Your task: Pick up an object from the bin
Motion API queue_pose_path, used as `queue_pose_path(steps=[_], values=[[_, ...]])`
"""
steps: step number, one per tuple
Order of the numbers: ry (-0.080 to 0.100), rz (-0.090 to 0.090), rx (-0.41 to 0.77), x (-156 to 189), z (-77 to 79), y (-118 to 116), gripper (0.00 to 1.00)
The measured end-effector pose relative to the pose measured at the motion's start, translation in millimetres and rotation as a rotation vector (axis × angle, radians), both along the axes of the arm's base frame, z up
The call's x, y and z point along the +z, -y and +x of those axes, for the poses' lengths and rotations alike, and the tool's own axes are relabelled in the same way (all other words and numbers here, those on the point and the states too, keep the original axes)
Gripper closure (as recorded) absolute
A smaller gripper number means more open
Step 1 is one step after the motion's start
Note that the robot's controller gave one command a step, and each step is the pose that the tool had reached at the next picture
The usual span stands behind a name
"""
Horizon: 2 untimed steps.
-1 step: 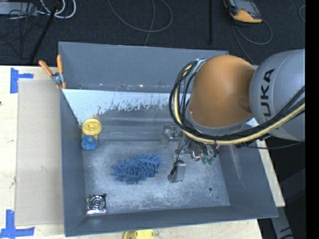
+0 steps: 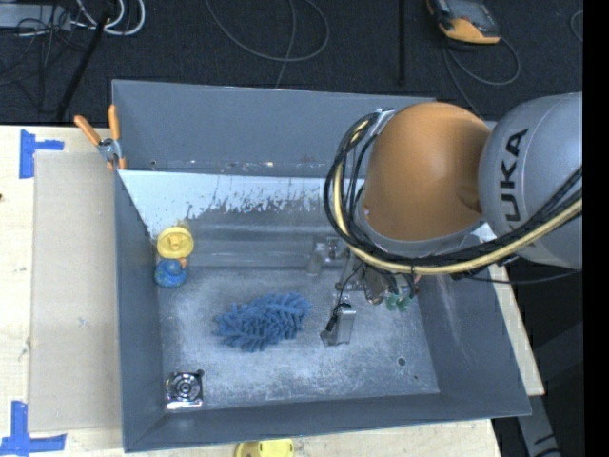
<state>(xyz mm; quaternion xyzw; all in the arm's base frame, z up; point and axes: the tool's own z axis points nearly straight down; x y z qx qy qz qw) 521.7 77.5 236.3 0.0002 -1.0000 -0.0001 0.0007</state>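
Hand (image 2: 336,327) sits just right of blue bristly tuft (image 2: 262,320). Tuft's long axis runs lower-left to upper-right, toward hand. Hand's spread: cannot tell.

Moderate light falls from above. The bin (image 2: 133,350) shows a pale band of glare across its back wall, with streaked reflections just below. The orange cover (image 2: 428,169) has a soft sheen, and the arm (image 2: 533,188) shades the bin's right side. The floor (image 2: 285,27) behind is dark.

Grey arm (image 2: 538,174), black KUKA lettering; orange wrist cover (image 2: 423,171); black, yellow cables (image 2: 340,187); grey pincer (image 2: 334,334).
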Motion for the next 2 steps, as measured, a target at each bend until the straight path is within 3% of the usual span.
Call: queue_pose_path(steps=[1, 2], values=[[0.008, 0.001, -0.024, -50.8, 16.2, -16.4, 0.0], [-0.001, -0.001, 0.077, -91.5, -14.3, -46.0, 0.0]])
